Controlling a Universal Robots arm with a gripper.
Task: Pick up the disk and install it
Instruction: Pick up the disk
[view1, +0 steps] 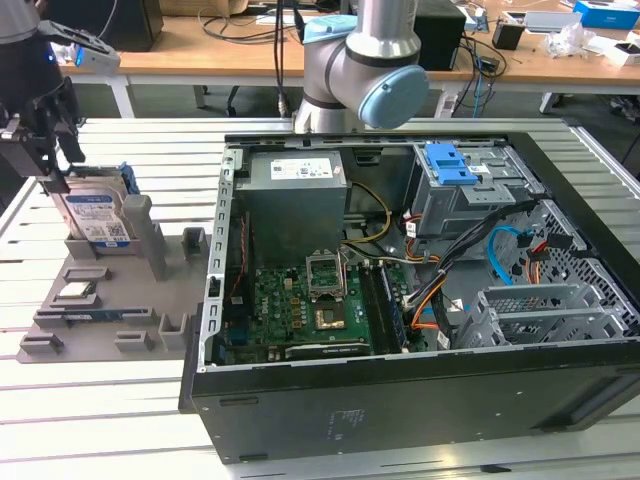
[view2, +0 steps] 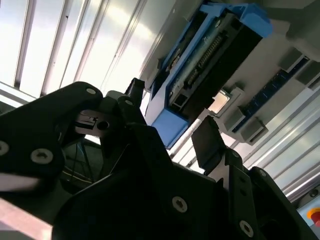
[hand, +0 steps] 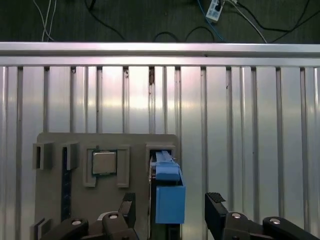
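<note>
The disk (view1: 95, 215) stands on edge in a slot of the grey holder tray (view1: 100, 325), at the exterior view's left. It is a silver drive with a white-and-blue label in a blue caddy. My gripper (view1: 52, 170) hangs just above its top edge. In both wrist views the blue caddy end (hand: 170, 197) (view2: 210, 55) lies between my two black fingers. My gripper (hand: 170, 207) (view2: 170, 117) is open, with a gap on each side of the disk. One fingertip (hand: 215, 207) stands clear of the caddy.
A small silver chip (view1: 78, 292) (hand: 104, 162) sits in the tray beside the disk. The open computer case (view1: 400, 400) lies to the exterior view's right, with a blue-latched drive cage (view1: 450, 165) at its back. The arm's base (view1: 365, 80) stands behind the case.
</note>
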